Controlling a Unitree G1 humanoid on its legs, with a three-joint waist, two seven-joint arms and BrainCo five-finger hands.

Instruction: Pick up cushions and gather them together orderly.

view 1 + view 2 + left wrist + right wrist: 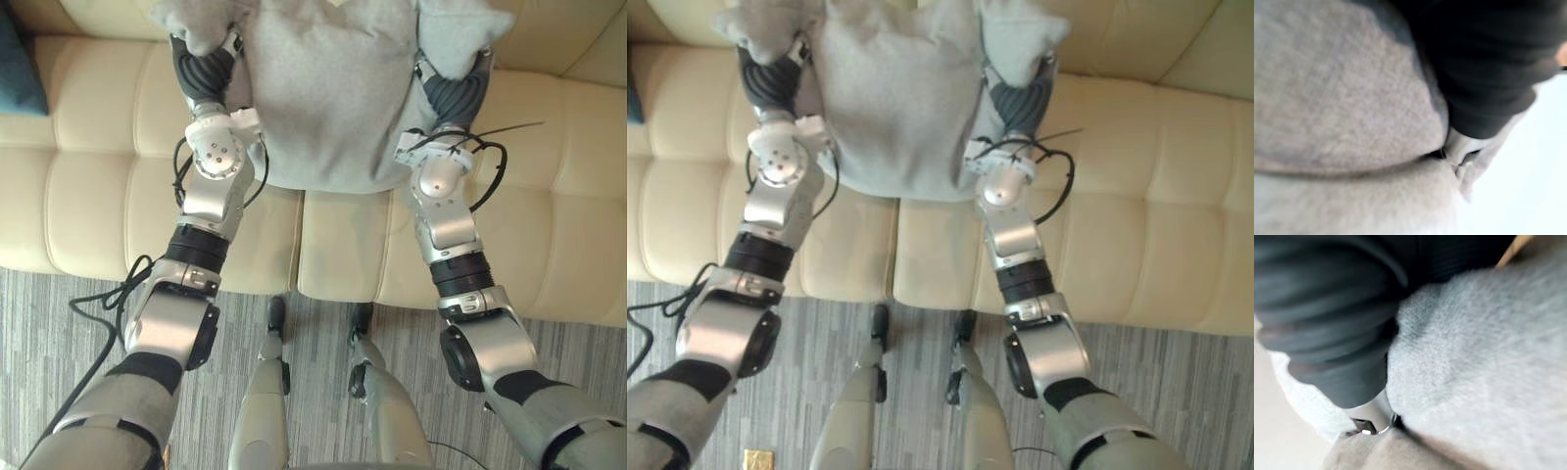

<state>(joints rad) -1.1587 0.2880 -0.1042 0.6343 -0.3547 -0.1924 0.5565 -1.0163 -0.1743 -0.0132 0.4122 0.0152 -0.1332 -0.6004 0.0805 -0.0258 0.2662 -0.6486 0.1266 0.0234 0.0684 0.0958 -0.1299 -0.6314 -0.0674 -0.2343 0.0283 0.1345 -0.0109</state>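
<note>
Cream-coloured, padded leather sofa (98,117) spans the scene, its seat divided into stitched panels, with grey striped carpet (59,323) running along its front edge. At the far left edge of the seat sits part of a dark teal cushion (15,69), well apart from everything else. Over the middle of the sofa, across the seam between two seat sections, is a large light grey fuzzy fabric cushion (333,98), flanked by both arms. The left hand (201,69) is against the cushion's left side and the right hand (453,93) against its right side, each dark ribbed cover showing just below an upper corner of the cushion that bunches and droops over it. Both hands are buried in the soft fabric, each one clamped on an upper corner of the cushion. From each wrist camera the grey pile folds closely round the dark cover. Whether the cushion's lower edge rests on the seat or hangs just above it cannot be told.
</note>
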